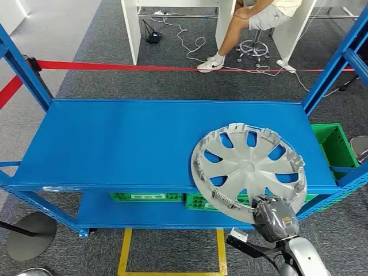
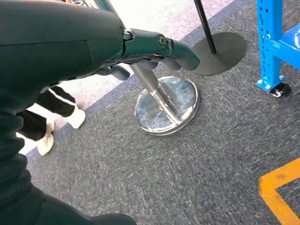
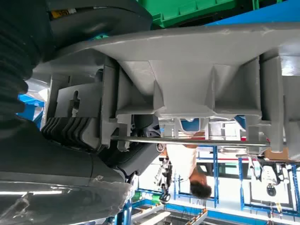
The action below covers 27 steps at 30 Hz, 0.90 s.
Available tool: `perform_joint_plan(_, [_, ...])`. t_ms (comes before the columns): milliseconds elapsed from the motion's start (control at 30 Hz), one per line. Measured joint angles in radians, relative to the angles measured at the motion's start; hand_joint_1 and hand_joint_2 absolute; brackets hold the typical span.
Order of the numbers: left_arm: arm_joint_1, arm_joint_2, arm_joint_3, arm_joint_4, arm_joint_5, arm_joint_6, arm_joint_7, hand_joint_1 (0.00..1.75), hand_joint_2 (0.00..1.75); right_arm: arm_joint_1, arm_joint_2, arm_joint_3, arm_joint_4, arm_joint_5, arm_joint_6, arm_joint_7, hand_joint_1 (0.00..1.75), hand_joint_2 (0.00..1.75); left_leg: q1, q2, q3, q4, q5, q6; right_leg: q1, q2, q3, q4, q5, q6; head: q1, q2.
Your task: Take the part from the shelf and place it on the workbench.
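A grey wheel cover [image 1: 248,168] with several spokes lies on the right part of the blue shelf [image 1: 121,144], its near rim jutting past the shelf's front edge. My right hand [image 1: 274,219] grips that near rim with fingers over its top. Up close in the right wrist view, the wheel cover's ribbed side [image 3: 198,89] with clips and a wire ring lies against my right hand [image 3: 71,126]. My left hand [image 2: 106,47] hangs beside my body over the carpet, dark fingers stretched out and holding nothing.
Green crates [image 1: 334,146] sit on the lower shelf and at the right end. Blue uprights [image 1: 334,63] frame the rack. A red barrier tape [image 1: 130,67] runs behind it; a seated person's legs [image 1: 243,29] are beyond. Round stand bases [image 2: 166,105] rest on the carpet by my left hand.
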Motion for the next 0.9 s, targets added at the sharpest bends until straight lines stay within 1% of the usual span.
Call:
perform_joint_plan(67, [0.0,0.0,0.0,0.0,-0.001,-0.001,0.008,0.0,1.75,0.0,0.0,0.0,0.0,0.0,0.0,0.0,1.75,1.75,0.0,0.0,0.0,0.0,0.0,0.0,0.0,0.0,0.0,0.0,0.0,0.0,0.0,0.0])
perform_joint_plan(300, [0.0,0.0,-0.004,0.002,-0.006,-0.037,0.08,0.0,1.75,-0.001,0.0,0.007,-0.014,-0.014,-0.017,-0.01,1.75,1.75,0.0,0.0,0.0,0.0,0.0,0.0,0.0,0.0,0.006,0.0,0.0,0.0,0.0,0.0])
perform_joint_plan(500, [0.0,-0.001,-0.008,0.003,-0.006,-0.045,0.093,0.0,1.75,0.001,-0.002,0.037,-0.089,-0.029,-0.031,-0.009,1.75,1.75,0.0,0.0,0.0,0.0,0.0,0.0,0.0,0.0,0.006,0.0,0.0,0.0,0.0,0.0])
perform_joint_plan(633, [0.0,-0.001,-0.008,0.003,-0.006,-0.055,0.1,0.0,1.75,0.01,-0.021,0.073,-0.169,-0.047,-0.05,0.004,1.75,1.75,0.0,0.0,0.0,0.0,0.0,0.0,0.0,0.0,0.006,0.001,0.0,0.0,0.0,0.0])
perform_joint_plan(767, [0.0,-0.002,-0.008,0.003,-0.006,-0.061,0.105,0.0,1.75,0.014,-0.047,0.106,-0.261,-0.063,-0.047,0.026,1.75,1.75,0.0,0.0,0.0,0.0,0.0,0.0,0.0,0.0,0.006,0.0,0.0,0.0,0.0,0.0])
perform_joint_plan(900, [0.0,-0.004,-0.008,0.003,-0.006,-0.061,0.11,0.0,1.75,0.022,-0.068,0.123,-0.319,-0.082,-0.05,0.038,1.75,1.75,0.0,0.0,0.0,0.0,0.0,0.0,0.0,0.0,0.006,0.0,0.0,0.0,0.0,0.0])
